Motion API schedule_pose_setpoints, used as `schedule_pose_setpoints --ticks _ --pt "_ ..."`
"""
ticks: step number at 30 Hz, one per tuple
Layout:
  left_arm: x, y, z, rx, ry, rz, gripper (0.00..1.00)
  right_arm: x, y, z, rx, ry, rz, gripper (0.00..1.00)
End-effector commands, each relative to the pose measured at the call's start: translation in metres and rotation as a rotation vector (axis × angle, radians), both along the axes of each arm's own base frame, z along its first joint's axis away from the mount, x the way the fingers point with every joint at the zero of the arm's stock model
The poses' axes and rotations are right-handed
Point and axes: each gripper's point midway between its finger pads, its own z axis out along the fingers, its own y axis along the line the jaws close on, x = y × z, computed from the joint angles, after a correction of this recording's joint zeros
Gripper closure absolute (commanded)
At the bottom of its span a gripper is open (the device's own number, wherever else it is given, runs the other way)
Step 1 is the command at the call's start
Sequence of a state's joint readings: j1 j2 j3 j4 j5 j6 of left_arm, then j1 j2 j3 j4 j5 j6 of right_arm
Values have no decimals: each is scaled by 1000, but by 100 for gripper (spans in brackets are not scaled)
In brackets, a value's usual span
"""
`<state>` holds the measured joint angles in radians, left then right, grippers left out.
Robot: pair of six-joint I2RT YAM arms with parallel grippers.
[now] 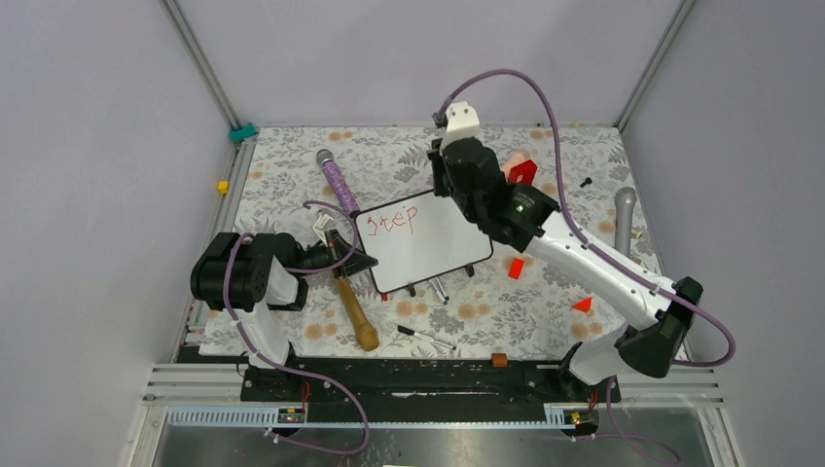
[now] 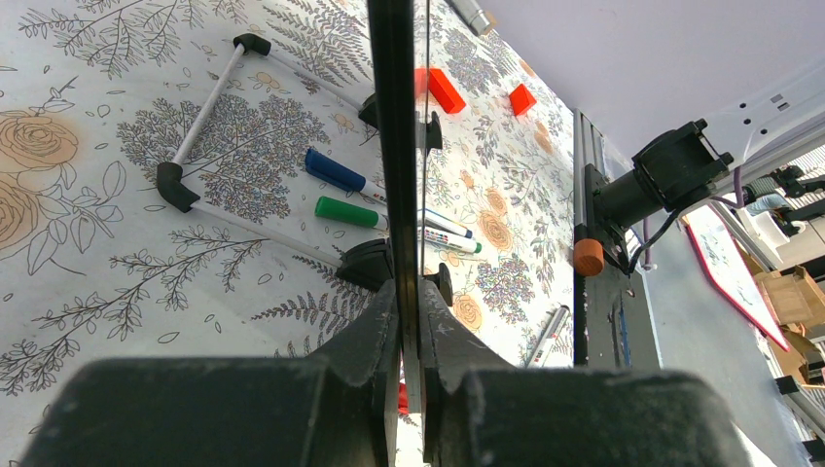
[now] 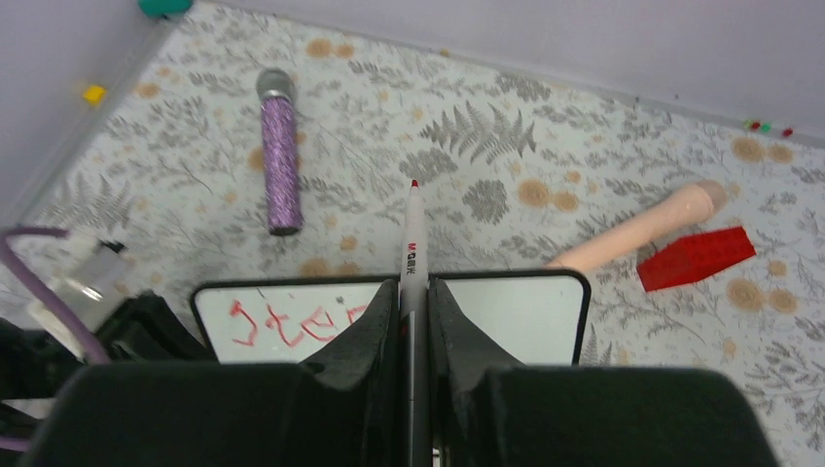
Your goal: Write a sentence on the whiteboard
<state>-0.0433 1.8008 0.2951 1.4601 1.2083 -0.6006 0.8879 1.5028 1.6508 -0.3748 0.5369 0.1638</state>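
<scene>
The whiteboard [image 1: 433,248] stands tilted on its small feet at the table's middle. Red lettering, the sentence [image 1: 397,222], reads "step" at the board's upper left and also shows in the right wrist view [image 3: 282,326]. My left gripper [image 1: 352,261] is shut on the board's left edge, which the left wrist view sees edge-on as the whiteboard [image 2: 394,146] between the left gripper [image 2: 411,292] jaws. My right gripper [image 3: 413,287] is shut on a red-tipped marker [image 3: 412,243], held above the board's far edge with its tip off the surface.
A gold-brown microphone [image 1: 352,306] lies by the left gripper. A purple microphone [image 1: 338,180] lies behind the board and a grey one [image 1: 623,219] at the right. Red blocks [image 1: 516,268] and a black marker [image 1: 426,338] lie nearer. Blue [image 2: 336,173] and green [image 2: 348,212] markers rest under the board.
</scene>
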Motion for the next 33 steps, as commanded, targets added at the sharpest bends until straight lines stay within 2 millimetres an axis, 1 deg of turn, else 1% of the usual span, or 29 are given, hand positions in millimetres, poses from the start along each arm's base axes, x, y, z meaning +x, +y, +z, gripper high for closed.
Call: schedule_pose_setpoints --ticks 1,7,9,11,18,24,30,33 --pt "-14 -5 -4 16 -61 -87 100 -6 -17 -5 56 -65 -22 100" --pt "-13 -5 -4 16 -61 -85 100 -17 -26 -27 65 -42 -20 100" --pt "-12 -5 -4 16 -60 -81 100 -20 -26 -36 68 -31 -8 100" --pt "-13 -5 -4 16 -61 -83 100 -23 -25 -50 58 -15 8 100" --pt "-13 -5 -4 17 -62 -81 100 -35 -25 -83 57 52 43 100" --pt "-12 -5 -4 16 -61 -79 100 -40 -17 -95 68 98 78 100" --pt "-12 -5 -4 16 -61 -78 100 -46 -15 -121 53 158 89 100" --pt "-12 -5 -4 16 -61 -79 100 -44 -15 -122 51 144 94 100"
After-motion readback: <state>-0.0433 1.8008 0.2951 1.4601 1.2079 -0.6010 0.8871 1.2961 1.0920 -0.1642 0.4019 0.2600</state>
